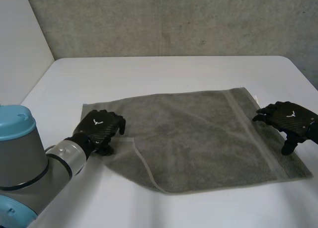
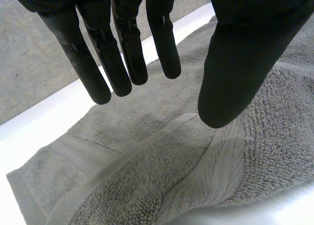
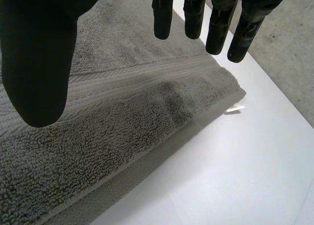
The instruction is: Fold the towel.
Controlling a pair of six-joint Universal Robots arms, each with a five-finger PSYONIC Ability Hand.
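A grey towel [image 1: 198, 138] lies spread on the white table [image 1: 164, 69], with its near left corner turned over onto itself. My left hand [image 1: 102, 126] hovers over the towel's left edge. In the left wrist view its fingers [image 2: 122, 48] are straight, the thumb stands apart, and the towel [image 2: 147, 186] lies below with nothing gripped. My right hand [image 1: 287, 117] is over the towel's right edge, near the far right corner. Its fingers [image 3: 196, 14] hang straight above the towel's striped border [image 3: 122, 117], holding nothing.
A small white label [image 3: 234, 109] sticks out at the towel's far right corner. Bare table runs all round the towel, with a grey wall [image 1: 174, 19] behind and the table's right edge close to my right hand.
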